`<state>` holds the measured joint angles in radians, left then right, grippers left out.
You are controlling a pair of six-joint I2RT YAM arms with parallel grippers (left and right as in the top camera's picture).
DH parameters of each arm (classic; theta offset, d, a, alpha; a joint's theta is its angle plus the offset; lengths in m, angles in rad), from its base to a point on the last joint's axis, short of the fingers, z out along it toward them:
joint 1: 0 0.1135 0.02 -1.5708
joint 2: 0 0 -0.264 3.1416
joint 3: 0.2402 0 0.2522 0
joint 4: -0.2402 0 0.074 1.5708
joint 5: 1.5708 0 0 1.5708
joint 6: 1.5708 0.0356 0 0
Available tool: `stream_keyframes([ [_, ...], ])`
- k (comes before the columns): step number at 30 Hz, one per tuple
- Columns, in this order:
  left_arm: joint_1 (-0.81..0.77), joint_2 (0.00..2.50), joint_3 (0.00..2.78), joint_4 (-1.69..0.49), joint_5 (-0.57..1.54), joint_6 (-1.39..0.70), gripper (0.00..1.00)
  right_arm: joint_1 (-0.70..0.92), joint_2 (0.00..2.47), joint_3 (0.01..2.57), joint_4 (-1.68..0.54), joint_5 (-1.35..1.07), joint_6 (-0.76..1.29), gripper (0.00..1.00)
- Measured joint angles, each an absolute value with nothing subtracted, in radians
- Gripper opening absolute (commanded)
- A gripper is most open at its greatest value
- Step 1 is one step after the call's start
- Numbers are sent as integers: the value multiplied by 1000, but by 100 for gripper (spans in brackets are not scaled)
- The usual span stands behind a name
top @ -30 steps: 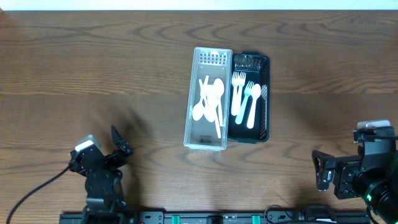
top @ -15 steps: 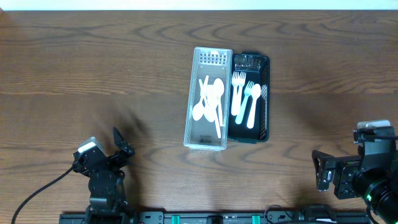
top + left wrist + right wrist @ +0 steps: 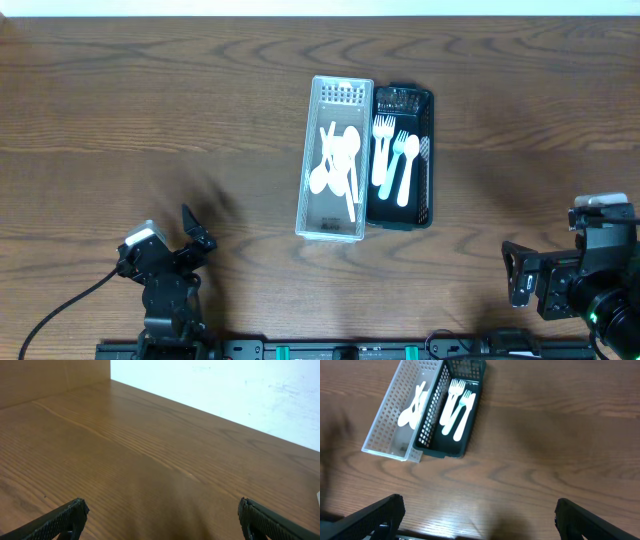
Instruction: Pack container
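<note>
A clear perforated container holds several white spoons at the table's middle; it also shows in the right wrist view. Touching its right side, a black perforated container holds white forks, seen too in the right wrist view. My left gripper is open and empty at the front left, far from both containers; its view shows bare wood and a white wall. My right gripper is open and empty at the front right, its fingers wide apart in its own view.
The wooden table stretches around the containers. A white wall runs along the table's far edge. A black cable trails from the left arm at the front edge.
The left arm has lowered very slightly. The right arm and the containers have not moved.
</note>
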<state>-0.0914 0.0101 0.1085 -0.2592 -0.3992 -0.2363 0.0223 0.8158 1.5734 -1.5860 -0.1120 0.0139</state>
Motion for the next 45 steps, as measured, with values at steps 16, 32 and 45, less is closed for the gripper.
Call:
stream_keyframes([
  [16,-91,10,107,-257,-399,-236,98,22,744,1386,-1338,-48,9,99],
  [32,-90,10,107,-254,-399,-236,98,22,293,444,-655,-17,5,99],
  [45,-89,10,107,-254,-399,-236,98,22,19,213,-612,-10,6,99],
])
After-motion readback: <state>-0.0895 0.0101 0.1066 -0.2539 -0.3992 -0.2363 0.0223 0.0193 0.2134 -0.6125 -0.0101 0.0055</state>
